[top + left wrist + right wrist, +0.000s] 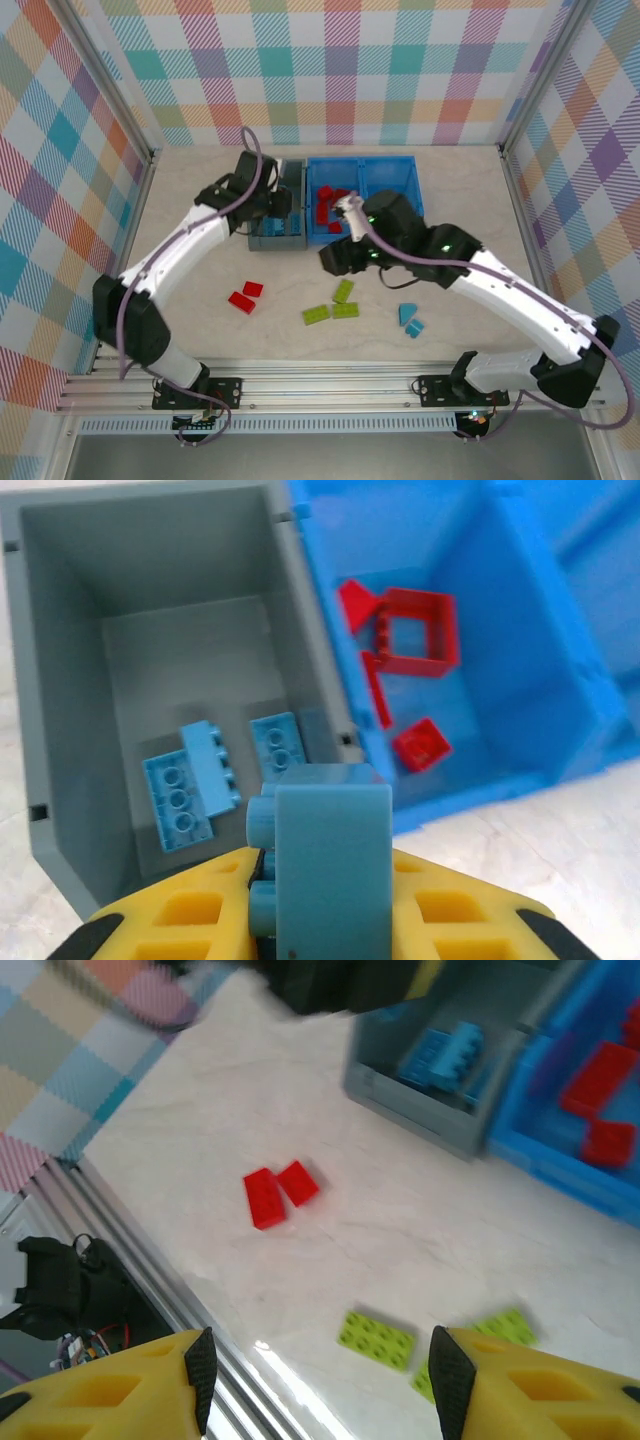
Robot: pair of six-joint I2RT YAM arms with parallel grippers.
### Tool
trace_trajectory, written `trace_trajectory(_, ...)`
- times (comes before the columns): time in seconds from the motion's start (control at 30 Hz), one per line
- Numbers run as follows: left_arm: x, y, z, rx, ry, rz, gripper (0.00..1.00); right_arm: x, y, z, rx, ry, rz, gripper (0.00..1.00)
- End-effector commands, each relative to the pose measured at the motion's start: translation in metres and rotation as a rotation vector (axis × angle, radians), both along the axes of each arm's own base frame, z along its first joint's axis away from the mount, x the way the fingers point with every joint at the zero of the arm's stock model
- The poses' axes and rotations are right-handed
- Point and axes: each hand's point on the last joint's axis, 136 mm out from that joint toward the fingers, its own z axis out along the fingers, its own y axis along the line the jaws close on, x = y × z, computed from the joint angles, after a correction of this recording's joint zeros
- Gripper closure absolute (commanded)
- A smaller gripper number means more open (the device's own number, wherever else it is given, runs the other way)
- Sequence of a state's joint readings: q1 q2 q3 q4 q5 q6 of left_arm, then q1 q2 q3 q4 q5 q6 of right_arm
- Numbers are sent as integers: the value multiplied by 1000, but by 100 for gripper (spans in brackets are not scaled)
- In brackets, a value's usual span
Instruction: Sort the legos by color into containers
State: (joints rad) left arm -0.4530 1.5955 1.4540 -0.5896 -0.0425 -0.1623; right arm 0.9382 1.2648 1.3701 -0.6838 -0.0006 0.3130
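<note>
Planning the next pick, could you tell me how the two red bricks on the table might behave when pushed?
The red bricks look like rigid moulded plastic, so they should keep their shape when squeezed. Small and lying flat, they are probably light and unlikely to roll. Side by side on the smooth table, pushing one may slide the other.

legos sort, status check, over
Left gripper shut on blue brick at grey bin. Right gripper open, empty. Red legos, green legos, blue legos loose on table.

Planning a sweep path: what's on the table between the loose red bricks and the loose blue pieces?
Three lime green bricks lie between the red bricks and the blue pieces. The top external view shows this.
</note>
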Motion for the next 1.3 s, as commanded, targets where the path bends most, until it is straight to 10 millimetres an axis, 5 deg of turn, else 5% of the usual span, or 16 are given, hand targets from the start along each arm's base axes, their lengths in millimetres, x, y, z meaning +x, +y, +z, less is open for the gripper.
trace_trajectory(0.0,20,15,-46,-38,208,120,77,20,32,30,115,-130,-47,40)
trace_trajectory(0.33,97,14,-108,-98,315,211,77,34,79,11,104,-210,-64,39)
trace_trajectory(0.63,111,1,-127,-133,320,174,65,31,75,-6,82,-174,-85,39)
trace_trajectory(0.73,114,2,-121,-141,293,183,56,30,76,-13,74,-158,-86,39)
trace_trajectory(0.97,113,6,-91,-144,237,190,51,27,72,-17,79,-133,-93,40)
trace_trajectory(1.27,82,26,-6,-202,53,251,50,22,62,-38,44,-99,-105,40)
